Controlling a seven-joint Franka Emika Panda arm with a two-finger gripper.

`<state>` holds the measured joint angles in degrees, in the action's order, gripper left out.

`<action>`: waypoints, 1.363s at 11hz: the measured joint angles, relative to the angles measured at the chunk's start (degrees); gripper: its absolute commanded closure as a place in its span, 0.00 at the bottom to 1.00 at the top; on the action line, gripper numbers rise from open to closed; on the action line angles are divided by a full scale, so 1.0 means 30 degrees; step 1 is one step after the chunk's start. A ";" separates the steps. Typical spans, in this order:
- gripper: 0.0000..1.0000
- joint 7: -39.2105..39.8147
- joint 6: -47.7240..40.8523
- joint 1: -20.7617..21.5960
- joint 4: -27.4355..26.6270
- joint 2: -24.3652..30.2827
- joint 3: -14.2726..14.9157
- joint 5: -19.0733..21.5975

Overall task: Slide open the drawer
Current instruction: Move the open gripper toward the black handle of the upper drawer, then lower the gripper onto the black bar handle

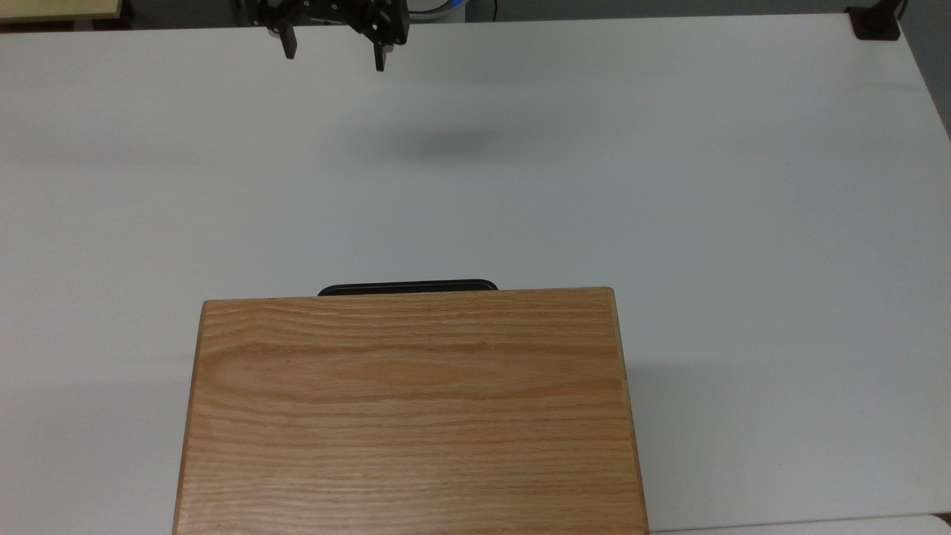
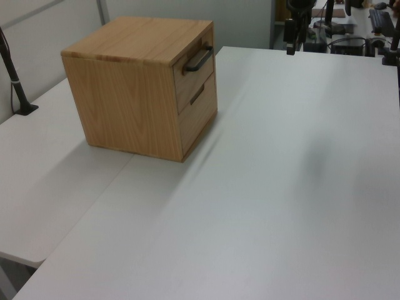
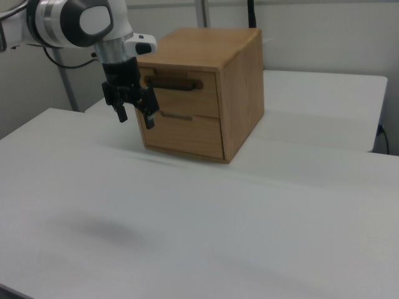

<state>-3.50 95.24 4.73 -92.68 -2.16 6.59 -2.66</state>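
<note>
While the hand [image 1: 332, 53] hangs at the top view's upper edge, left of centre, its two fingers [image 1: 289, 49] point down and stand well apart with nothing between them. It floats above the white tabletop [image 1: 669, 186], and a faint shadow lies on the surface below and to the top view's right of it. The cabinet [image 1: 409, 412] fills the lower middle of the top view, and only the black handle [image 1: 408, 287] of the drawer peeks out past the cabinet's upper edge, well apart from the hand.

From the left view, the cabinet [image 2: 137, 87] sits on the tabletop [image 2: 281, 187] at upper left. The drawer [image 2: 195, 72] is the upper of two fronts, flush with the cabinet face and shut. The hand [image 2: 290, 39] is far off at the top edge.

From the right view, the hand [image 3: 133, 114] hangs released under the arm [image 3: 81, 22], its fingers overlapping the left end of the drawer [image 3: 182, 92] as the right view shows it, below the level of the handle [image 3: 174, 83].
</note>
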 measured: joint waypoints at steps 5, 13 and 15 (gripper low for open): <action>0.00 0.0183 0.0000 -0.0021 0.0000 -0.0016 0.0000 0.0148; 0.00 -0.5543 0.4699 -0.0132 0.0009 -0.0881 0.0047 0.3166; 0.00 -0.9646 0.6974 -0.0163 0.0014 -0.1311 0.0058 0.3701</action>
<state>-32.44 116.17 4.24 -92.63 -6.10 6.76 8.44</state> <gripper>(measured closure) 0.000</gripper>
